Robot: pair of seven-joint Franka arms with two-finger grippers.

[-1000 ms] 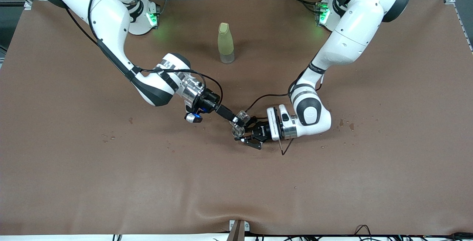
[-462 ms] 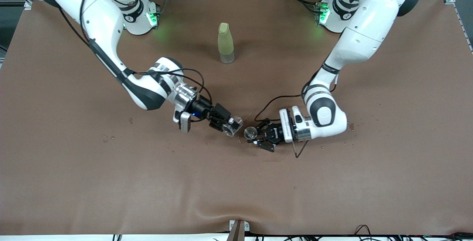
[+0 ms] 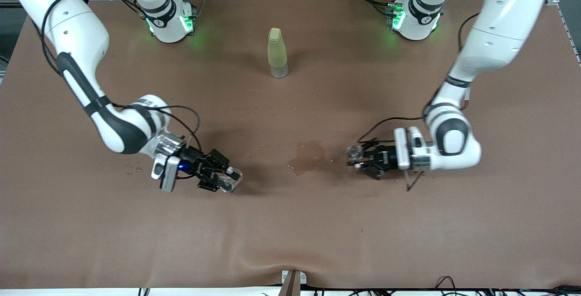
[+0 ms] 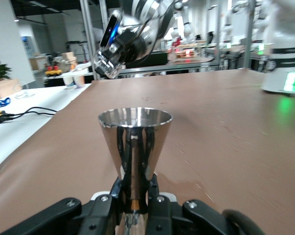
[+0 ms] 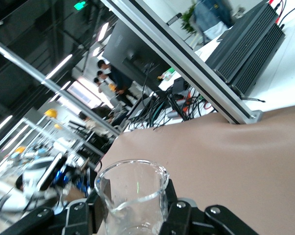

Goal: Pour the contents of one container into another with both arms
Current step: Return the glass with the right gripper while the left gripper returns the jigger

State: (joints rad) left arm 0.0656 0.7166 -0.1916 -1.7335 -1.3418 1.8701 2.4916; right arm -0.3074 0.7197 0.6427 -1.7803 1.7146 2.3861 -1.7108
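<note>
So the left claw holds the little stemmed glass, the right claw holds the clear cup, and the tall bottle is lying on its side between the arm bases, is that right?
Not quite. The bottle stands upright, as the front view shows. The rest holds: the left claw grips the stemmed glass, and the right claw grips the clear cup.

We see a clear, glossy glass cup (image 5: 132, 191), a mirror-bright stemmed glass (image 4: 134, 147), and a matt brown table cover (image 3: 290, 223).
</note>
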